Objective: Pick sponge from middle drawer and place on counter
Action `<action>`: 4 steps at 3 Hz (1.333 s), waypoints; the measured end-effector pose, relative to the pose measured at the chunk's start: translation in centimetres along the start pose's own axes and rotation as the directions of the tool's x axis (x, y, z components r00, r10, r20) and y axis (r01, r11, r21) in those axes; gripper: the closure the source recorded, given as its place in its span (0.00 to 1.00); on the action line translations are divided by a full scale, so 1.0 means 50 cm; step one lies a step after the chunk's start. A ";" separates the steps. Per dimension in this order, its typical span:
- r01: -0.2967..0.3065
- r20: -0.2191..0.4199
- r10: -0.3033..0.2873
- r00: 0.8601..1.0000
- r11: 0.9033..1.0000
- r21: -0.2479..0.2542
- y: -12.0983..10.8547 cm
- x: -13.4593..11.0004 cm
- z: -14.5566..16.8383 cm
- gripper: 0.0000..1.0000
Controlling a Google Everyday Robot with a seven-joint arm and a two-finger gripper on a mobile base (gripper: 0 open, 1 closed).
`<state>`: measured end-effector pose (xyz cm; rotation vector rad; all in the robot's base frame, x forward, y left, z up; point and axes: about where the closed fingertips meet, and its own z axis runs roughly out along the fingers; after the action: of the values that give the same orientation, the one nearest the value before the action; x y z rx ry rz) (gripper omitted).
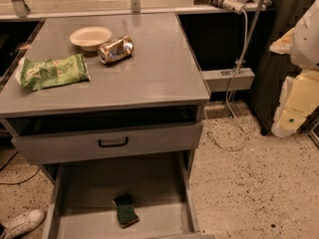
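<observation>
Your gripper (297, 101) hangs at the right edge of the view; it is released. Far down-left of it, one sponge (125, 209) lies in the open drawer (94, 183). Left of it, the counter (159, 68) holds one bowl (90, 37), one can (115, 49) and one green bag (54, 71). Below it is speckled floor (249, 183).

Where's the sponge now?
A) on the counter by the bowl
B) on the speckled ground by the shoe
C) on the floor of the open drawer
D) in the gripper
C: the sponge lies on the bare floor of the pulled-out drawer, while the gripper is at the view's right edge, apart from it.
</observation>
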<state>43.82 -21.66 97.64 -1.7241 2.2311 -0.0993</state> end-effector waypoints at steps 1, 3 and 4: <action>-0.002 0.002 0.002 1.000 1.000 0.003 0.000 -0.002 0.000 0.00; -0.071 0.014 0.072 0.997 0.995 -0.073 0.124 -0.084 0.124 0.00; -0.092 0.003 0.095 0.996 0.974 -0.208 0.240 -0.129 0.236 0.00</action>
<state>37.51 -10.65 84.87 -1.7109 2.3810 0.1717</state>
